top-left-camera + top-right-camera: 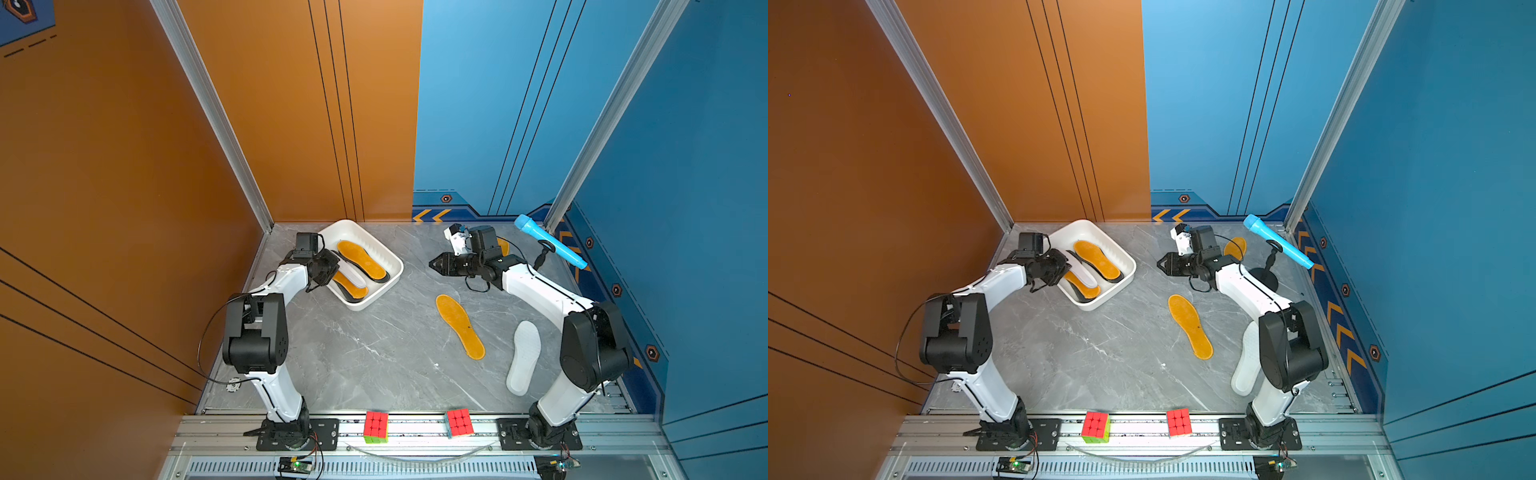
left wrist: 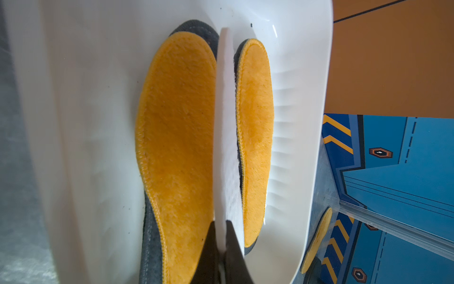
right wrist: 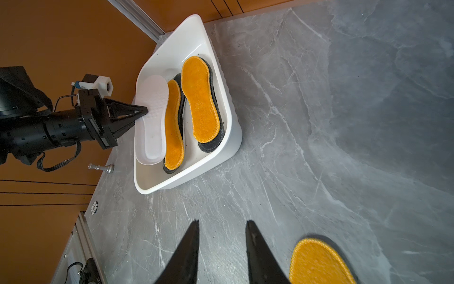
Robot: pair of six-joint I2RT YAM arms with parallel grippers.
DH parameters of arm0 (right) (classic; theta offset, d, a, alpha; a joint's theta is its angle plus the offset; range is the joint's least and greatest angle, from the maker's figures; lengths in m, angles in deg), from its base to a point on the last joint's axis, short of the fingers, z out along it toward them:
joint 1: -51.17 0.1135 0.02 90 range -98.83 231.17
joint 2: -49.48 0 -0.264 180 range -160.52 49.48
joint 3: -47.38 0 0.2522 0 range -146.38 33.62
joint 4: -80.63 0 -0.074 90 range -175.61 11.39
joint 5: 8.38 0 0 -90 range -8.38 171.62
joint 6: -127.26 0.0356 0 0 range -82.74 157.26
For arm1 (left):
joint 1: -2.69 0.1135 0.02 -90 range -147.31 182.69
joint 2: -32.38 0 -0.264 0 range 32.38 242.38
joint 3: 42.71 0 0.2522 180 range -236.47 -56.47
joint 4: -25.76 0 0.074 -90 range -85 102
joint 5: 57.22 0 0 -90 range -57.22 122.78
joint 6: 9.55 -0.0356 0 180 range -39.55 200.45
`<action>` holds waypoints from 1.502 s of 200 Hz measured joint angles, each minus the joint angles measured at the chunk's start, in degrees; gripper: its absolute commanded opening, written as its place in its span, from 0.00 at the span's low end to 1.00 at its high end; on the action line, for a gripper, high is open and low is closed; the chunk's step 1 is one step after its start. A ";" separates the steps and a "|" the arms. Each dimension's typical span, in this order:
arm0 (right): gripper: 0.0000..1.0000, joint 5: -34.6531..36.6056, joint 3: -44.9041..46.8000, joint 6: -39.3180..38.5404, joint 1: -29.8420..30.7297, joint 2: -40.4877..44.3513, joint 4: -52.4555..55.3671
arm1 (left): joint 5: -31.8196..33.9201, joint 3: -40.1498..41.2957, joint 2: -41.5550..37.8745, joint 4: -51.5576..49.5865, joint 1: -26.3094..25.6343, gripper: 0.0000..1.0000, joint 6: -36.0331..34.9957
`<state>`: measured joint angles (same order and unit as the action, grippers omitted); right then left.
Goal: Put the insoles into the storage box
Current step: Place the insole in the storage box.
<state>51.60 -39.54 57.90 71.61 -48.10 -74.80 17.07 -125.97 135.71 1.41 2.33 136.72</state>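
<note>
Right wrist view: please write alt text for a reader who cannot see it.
The left gripper pinches a white insole over the white storage box, which holds two orange insoles on dark insoles. The right gripper stands open and empty above the grey table, beside another orange insole.

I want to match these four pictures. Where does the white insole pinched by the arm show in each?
A top view: white insole, left of centre, over the storage box.
A top view: white insole, same spot.
Left wrist: white insole edge-on up the middle, pinched by the left gripper.
Right wrist: white insole, upper left, broad face showing.
Shared landmark: the storage box.
</note>
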 measured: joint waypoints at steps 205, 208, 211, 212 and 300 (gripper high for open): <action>0.34 -0.26 2.29 0.42 -1.25 2.25 -0.68 | -1.05 -2.56 4.15 -0.37 0.11 0.15 -1.22; 0.34 -0.26 2.32 0.42 -1.29 2.29 -0.72 | -1.05 -2.56 4.15 -0.37 0.11 0.16 -1.20; 0.34 -0.28 2.32 0.42 -1.29 2.34 -0.81 | -1.05 -2.56 4.15 -0.39 0.11 0.17 -1.20; 0.34 -0.28 2.32 0.42 -1.29 2.34 -0.83 | -1.05 -2.56 4.15 -0.39 0.13 0.17 -1.25; 0.34 -0.44 2.54 0.42 -1.51 2.36 -1.03 | -0.81 -1.88 4.15 -0.37 0.59 0.11 -1.18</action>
<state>51.16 -37.01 58.32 70.11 -45.74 -75.82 16.27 -127.85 139.86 1.04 2.92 135.54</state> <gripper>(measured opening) 0.335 0.118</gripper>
